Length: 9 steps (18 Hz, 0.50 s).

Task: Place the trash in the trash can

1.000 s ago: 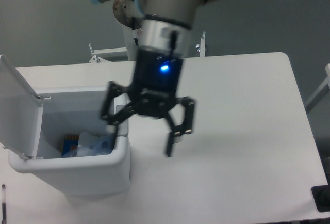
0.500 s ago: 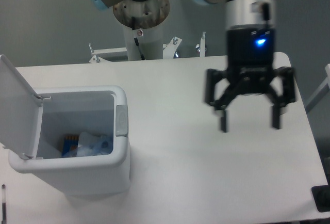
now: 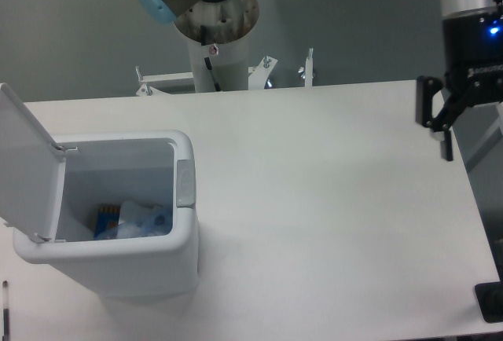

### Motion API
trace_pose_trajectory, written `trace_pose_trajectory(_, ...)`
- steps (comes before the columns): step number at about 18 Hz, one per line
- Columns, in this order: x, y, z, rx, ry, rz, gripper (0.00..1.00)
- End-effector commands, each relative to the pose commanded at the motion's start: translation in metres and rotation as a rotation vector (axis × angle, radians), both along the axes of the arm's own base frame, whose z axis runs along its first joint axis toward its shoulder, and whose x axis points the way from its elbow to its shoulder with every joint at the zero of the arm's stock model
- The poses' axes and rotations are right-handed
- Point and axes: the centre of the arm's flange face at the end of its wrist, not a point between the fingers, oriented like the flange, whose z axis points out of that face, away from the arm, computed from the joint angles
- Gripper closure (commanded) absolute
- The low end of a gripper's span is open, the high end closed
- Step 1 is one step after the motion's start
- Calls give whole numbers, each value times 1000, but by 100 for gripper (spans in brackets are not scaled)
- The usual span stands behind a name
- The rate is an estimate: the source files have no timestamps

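Observation:
The white trash can (image 3: pixel 184 240) stands at the table's front left with its flip lid (image 3: pixel 27 170) swung up and open on the left side. Inside, at the bottom, lies the trash (image 3: pixel 141 220): crumpled clear plastic with blue tints beside a blue and orange scrap. I cannot tell the bottle from the wrapper there. My gripper (image 3: pixel 485 141) hangs at the far right edge of the view, above the table's right side and far from the can. It is open with nothing in it. One black finger (image 3: pixel 445 125) shows, while the other is cut off by the frame.
The arm's base column (image 3: pixel 212 38) rises behind the table's far edge, with metal brackets (image 3: pixel 307 67) next to it. A black object (image 3: pixel 490 302) sits at the front right corner. The table's right edge (image 3: pixel 470 192) runs just under the gripper.
The gripper has swept from beside the trash can across the table to the far right edge of the view, staying open and empty. The can and its contents have not moved.

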Motion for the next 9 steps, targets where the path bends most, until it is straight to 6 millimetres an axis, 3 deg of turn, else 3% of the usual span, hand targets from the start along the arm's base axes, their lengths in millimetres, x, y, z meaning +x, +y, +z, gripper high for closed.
trace_pose_trajectory(3, 0, -20, -14, -166, 39, -63, 0)
trace_pose_trajectory(9, 8, -46, -10, -346, 19, -95, 0)
